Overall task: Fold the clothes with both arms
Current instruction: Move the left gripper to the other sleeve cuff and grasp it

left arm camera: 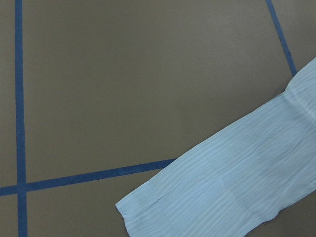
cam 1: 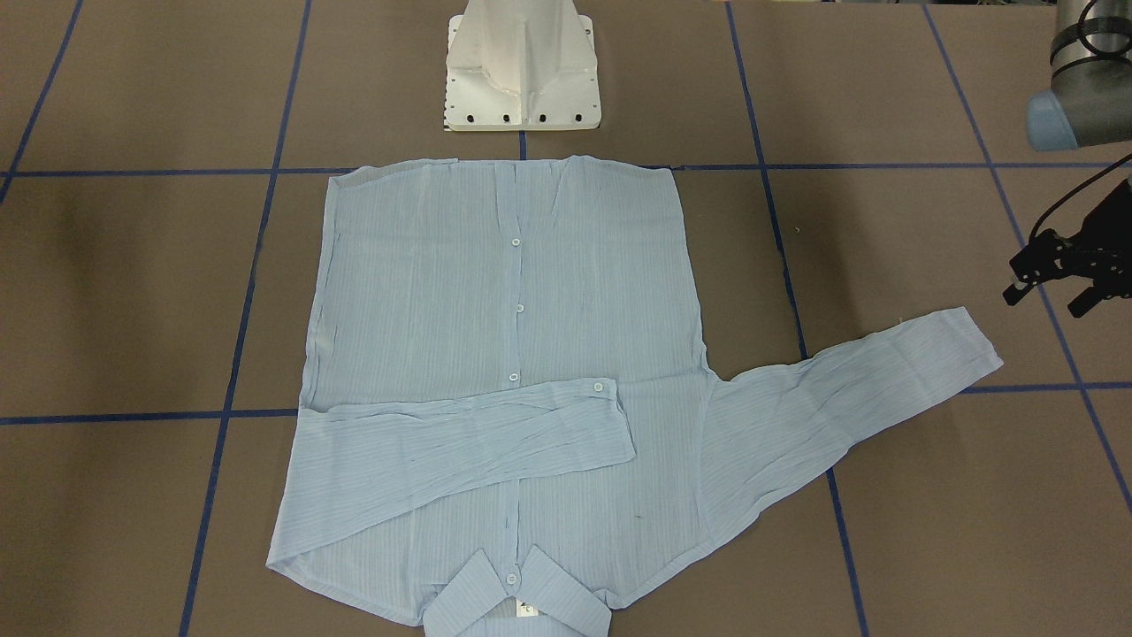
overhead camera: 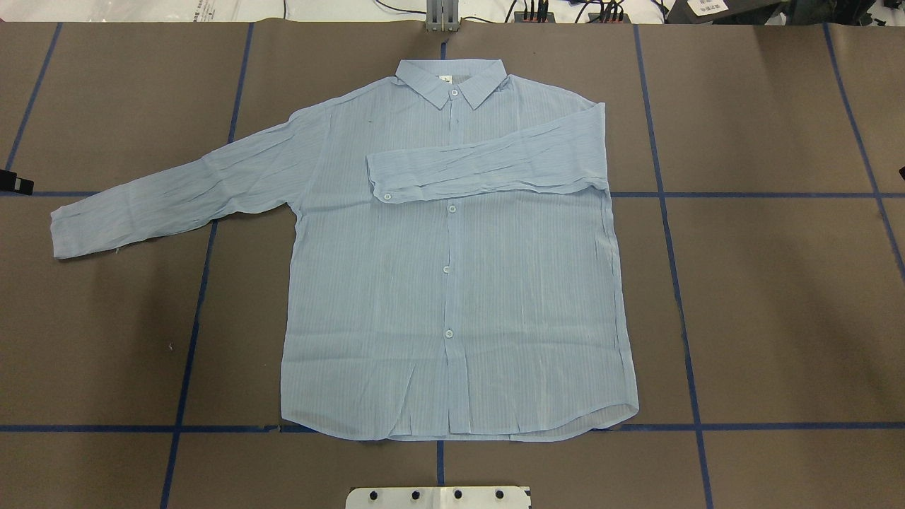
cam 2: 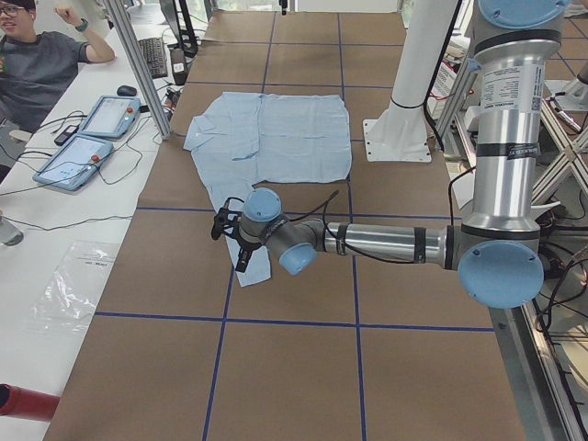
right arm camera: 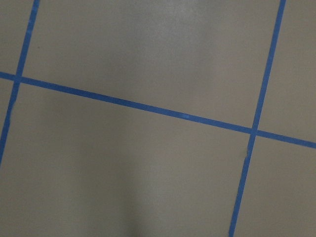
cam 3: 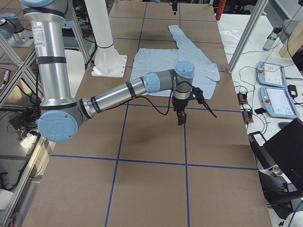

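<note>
L claw (cam 1: 1046, 299) is hanging w/ jaws wide, empty, near outstretched cuff (cam 1: 968, 341); front and left views are showing this. R claw (cam 3: 181, 119) is showing in side view only, jaws wide, empty. Shirt (overhead camera: 452, 297) is lying flat mid-bench (overhead camera: 778, 318), other sleeve (overhead camera: 488, 166) crossing chest.

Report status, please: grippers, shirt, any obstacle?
Left gripper open, empty, beside the outstretched sleeve. Right gripper over bare table, open, empty. Shirt flat, buttoned; other sleeve folded across chest. Nothing on the shirt.
</note>
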### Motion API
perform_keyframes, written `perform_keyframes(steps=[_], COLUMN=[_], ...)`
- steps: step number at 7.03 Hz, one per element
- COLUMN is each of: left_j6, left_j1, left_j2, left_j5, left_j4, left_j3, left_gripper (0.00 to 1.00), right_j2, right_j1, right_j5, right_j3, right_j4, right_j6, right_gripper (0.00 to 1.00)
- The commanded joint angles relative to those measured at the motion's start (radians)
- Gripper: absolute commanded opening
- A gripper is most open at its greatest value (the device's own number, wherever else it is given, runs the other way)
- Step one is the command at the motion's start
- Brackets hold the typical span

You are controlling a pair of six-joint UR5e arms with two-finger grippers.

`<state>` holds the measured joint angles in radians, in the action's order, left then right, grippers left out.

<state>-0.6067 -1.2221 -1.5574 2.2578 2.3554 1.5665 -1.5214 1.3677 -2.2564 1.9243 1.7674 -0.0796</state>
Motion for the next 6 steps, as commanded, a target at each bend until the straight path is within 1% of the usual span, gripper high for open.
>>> perform_keyframes(steps=[1, 2, 3, 4, 5, 6], left_j6=[-0.004, -0.004, -0.002, -0.013, -0.062, -0.175], left_j1=[0.004, 0.004, 0.013, 0.018, 0.032, 0.065], left_j2=[-0.007, -0.007, -0.021, -0.039, -0.059, -0.068], left_j5=[-0.004, -0.006, -0.009, -0.038, -0.055, -0.067], left_j4=[0.001, 0.001, 0.005, 0.027, 0.086, 0.182], left_j3=[-0.003, -0.011, -0.06, -0.098, -0.161, -0.216], left_gripper=[1.0, 1.0, 1.0, 1.0, 1.0, 0.96], right_j2=[-0.051, -0.057, -0.056, -0.056, -0.054, -0.054], right_j1=[0.01, 0.011, 0.01, 0.011, 0.01, 0.011], right_j5=[-0.011, -0.015, -0.015, -0.015, -0.015, -0.017], right_j3=[0.033, 0.047, 0.042, 0.041, 0.041, 0.039], right_j4=[-0.002, -0.002, 0.0, 0.0, 0.0, 0.0], right_j6=[-0.005, -0.014, -0.015, -0.015, -0.015, -0.015], right_gripper=[1.0, 1.0, 1.0, 1.0, 1.0, 1.0])
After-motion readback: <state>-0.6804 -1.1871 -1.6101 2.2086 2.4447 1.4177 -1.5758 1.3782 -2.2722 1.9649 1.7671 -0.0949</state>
